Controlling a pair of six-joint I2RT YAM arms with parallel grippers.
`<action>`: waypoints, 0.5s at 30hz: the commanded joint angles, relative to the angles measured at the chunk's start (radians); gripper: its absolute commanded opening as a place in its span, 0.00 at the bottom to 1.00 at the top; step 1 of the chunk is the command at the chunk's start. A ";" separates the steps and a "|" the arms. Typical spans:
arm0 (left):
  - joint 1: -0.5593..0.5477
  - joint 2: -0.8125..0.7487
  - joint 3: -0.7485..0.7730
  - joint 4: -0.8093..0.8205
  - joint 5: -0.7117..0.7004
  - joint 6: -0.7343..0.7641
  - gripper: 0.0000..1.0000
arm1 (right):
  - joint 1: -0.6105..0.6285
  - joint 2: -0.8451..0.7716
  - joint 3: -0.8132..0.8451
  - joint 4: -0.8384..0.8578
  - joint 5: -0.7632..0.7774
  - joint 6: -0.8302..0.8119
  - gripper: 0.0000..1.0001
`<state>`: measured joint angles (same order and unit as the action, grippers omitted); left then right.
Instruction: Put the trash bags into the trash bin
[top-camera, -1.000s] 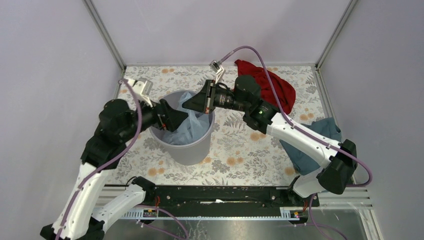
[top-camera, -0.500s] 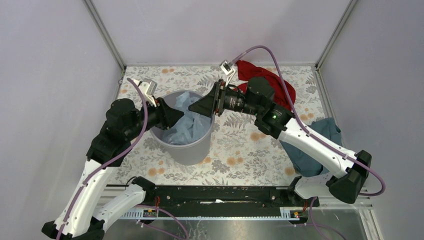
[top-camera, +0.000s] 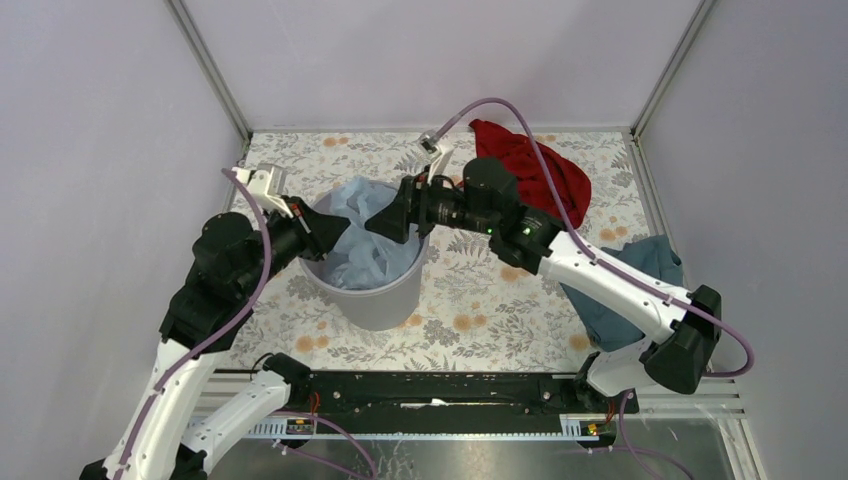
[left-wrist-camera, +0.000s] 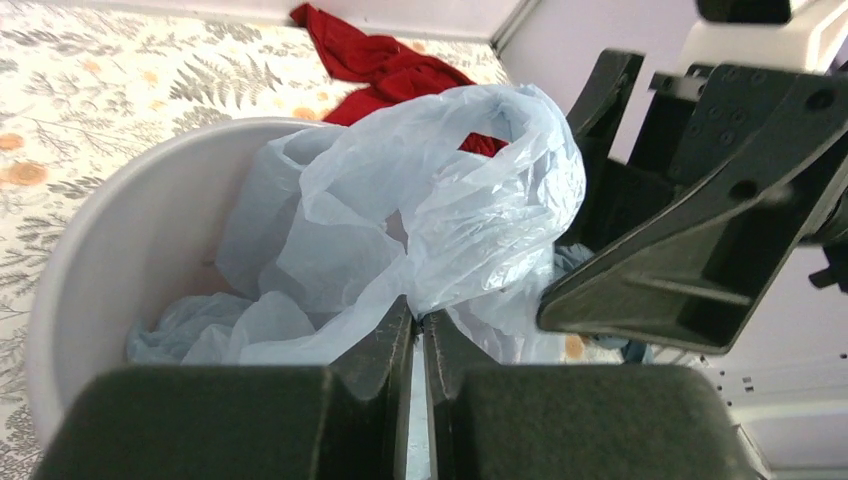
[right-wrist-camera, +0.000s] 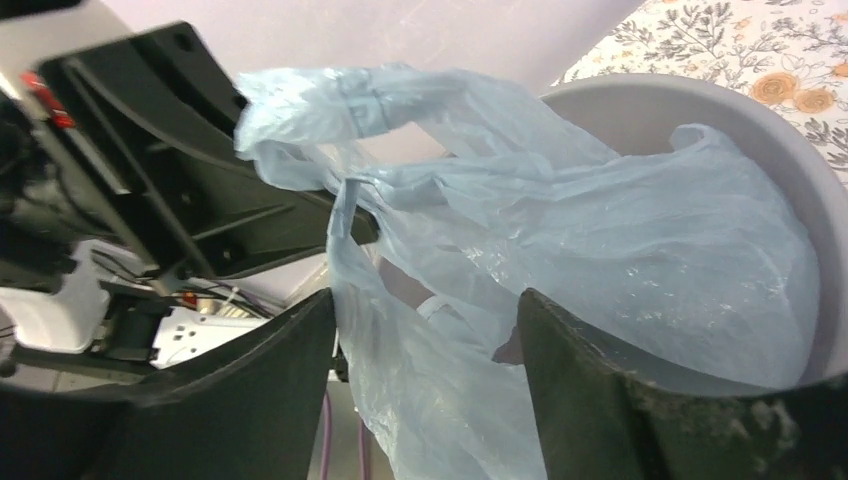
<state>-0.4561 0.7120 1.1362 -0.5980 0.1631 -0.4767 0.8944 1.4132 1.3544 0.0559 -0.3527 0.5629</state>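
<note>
The light-grey trash bin (top-camera: 372, 300) stands left of centre on the floral table. The pale-blue trash bag (top-camera: 358, 240) lies mostly inside it, bunched up above the rim. At the bin's left rim my left gripper (top-camera: 322, 226) is shut on a fold of the bag. The left wrist view shows that fold pinched at the tips of the gripper (left-wrist-camera: 418, 318), and the bag (left-wrist-camera: 440, 200) rising over the bin wall (left-wrist-camera: 120, 250). My right gripper (top-camera: 386, 222) is open over the bin's right side. Bag film (right-wrist-camera: 600, 250) hangs loose between the spread fingers of this gripper (right-wrist-camera: 425, 300).
A red cloth (top-camera: 530, 165) lies at the back right and a dark teal cloth (top-camera: 625, 285) at the right edge, under the right arm. The two grippers face each other closely over the bin. Enclosure walls ring the table.
My left gripper closed on the bag and stayed at the left rim. My right gripper opened, let the bag go, and stayed over the bin. The bag stands higher.
</note>
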 joint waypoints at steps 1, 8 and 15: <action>0.000 -0.022 0.035 0.018 -0.070 -0.045 0.06 | 0.099 0.017 0.077 -0.026 0.116 -0.119 0.76; 0.000 -0.019 0.055 -0.017 -0.157 -0.072 0.00 | 0.279 0.028 0.148 -0.254 0.707 -0.338 0.75; 0.000 -0.110 0.022 -0.139 -0.391 -0.097 0.00 | 0.285 -0.104 -0.009 -0.150 0.815 -0.328 0.30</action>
<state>-0.4561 0.6647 1.1519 -0.6785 -0.0586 -0.5396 1.1816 1.4082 1.4109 -0.1493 0.3176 0.2657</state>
